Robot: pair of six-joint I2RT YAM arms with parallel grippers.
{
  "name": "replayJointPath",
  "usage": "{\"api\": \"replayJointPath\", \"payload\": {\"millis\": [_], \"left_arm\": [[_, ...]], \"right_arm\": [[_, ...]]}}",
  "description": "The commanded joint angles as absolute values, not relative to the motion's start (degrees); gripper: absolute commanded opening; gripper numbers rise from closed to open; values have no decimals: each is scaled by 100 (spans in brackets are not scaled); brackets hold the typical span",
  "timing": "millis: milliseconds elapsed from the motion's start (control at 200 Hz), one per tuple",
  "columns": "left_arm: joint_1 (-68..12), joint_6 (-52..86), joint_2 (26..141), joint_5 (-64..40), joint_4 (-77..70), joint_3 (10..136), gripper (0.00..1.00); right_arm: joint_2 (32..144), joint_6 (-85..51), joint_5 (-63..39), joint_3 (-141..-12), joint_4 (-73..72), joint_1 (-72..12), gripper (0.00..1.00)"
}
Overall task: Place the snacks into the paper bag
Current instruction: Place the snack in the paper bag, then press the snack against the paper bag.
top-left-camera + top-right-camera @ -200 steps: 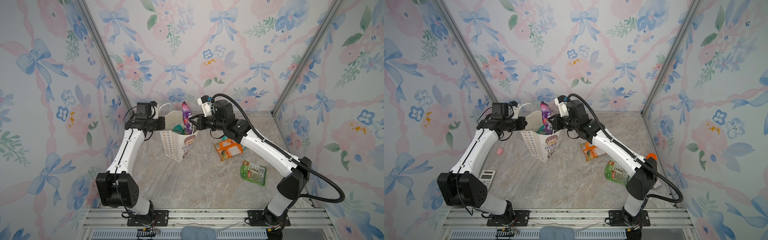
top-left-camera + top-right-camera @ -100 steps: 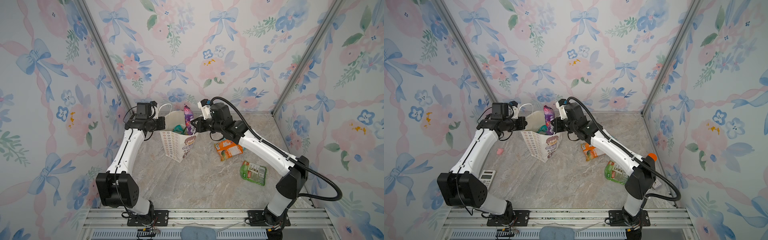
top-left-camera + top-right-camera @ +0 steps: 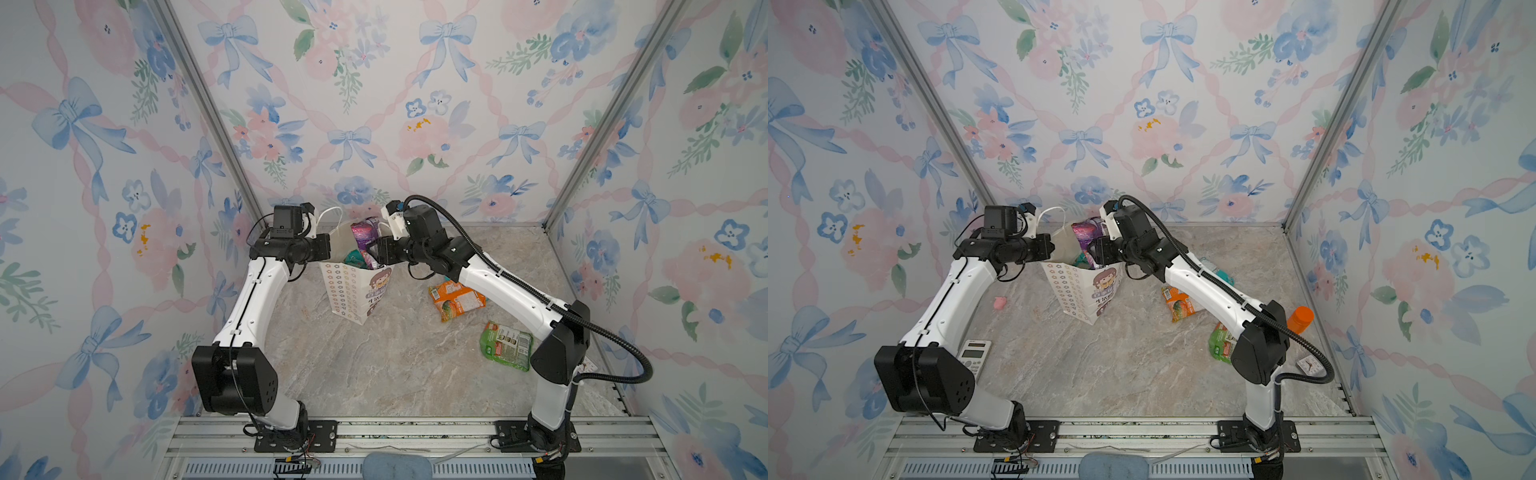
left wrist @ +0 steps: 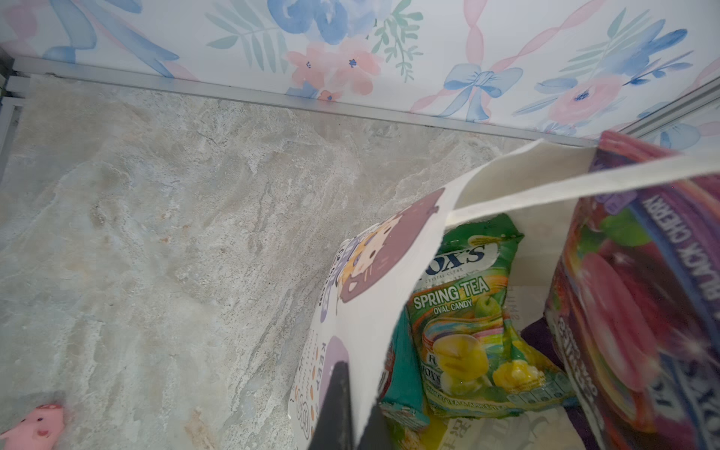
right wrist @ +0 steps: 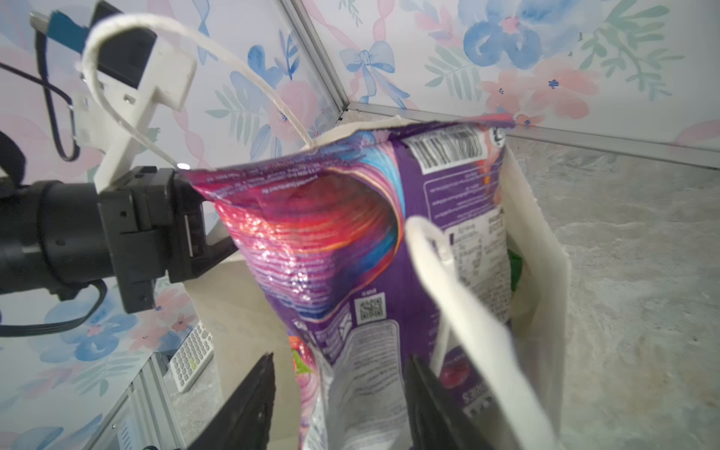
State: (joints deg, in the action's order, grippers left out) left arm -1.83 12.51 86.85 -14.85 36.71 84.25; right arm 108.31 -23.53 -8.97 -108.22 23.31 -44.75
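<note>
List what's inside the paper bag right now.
Inside the paper bag: a tall purple pouch sticking out the top, a green Spring Tea pouch, a teal pouch beside it. Anything beneath them is covered.

A tall purple pouch (image 5: 331, 241) fills the gap between the right gripper's (image 5: 341, 356) spread fingers, with a white cord handle (image 5: 459, 296) looped across its near face. Opposite, the left gripper (image 5: 195, 233) clamps the paper bag's (image 3: 353, 291) far rim, crowding the mouth. Bare tabletop (image 3: 374, 365) lies clear behind both grippers.
</note>
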Motion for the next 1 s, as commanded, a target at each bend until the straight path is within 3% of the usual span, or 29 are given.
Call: {"api": "replayJointPath", "payload": {"millis": [0, 405, 750, 995], "left_arm": [[-169, 1217, 8702, -1547, 3465, 8409, 0], [-165, 1219, 8688, -1562, 3463, 8419, 0], [-169, 1228, 8678, -1595, 3465, 8418, 0], [-167, 1234, 8676, -1620, 3463, 8427, 0]], "right_arm": [[10553, -2167, -724, -10958, 2343, -4519, 58], [10937, -1805, -494, -11663, 2526, -4551, 56], [12426, -1496, -278, -13410, 3600, -4674, 46], [13277, -1432, -240, -14421, 4447, -4786, 45]]}}
